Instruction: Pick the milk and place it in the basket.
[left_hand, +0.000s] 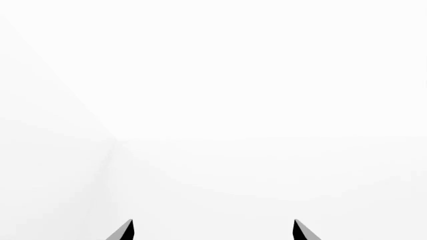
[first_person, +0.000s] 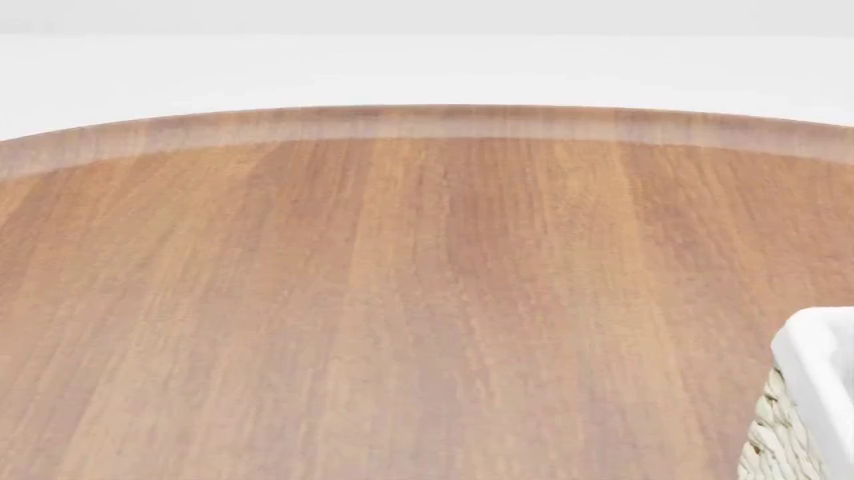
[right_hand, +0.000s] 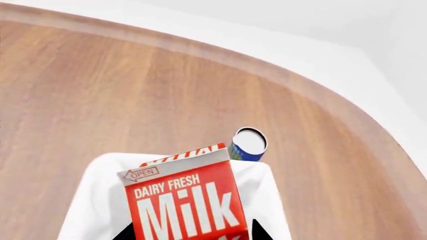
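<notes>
I count one round brown wood-grain table (first_person: 400, 300), filling most of the head view and seen again in the right wrist view.

One cream-white woven wicker basket with a white cloth liner (first_person: 811, 400); I get only a corner of it at the head view's lower right. The white cloth under the carton in the right wrist view looks like the same basket's liner, so I log it once.

One red-topped gable-top milk carton with white "Milk" lettering (right_hand: 187, 205), right wrist view only.

One small blue can with a white top (right_hand: 249, 144), just past the carton.

Two dark fingertips (left_hand: 123, 231) in the left wrist view; two dark tips beside the carton in the right wrist view.
</notes>
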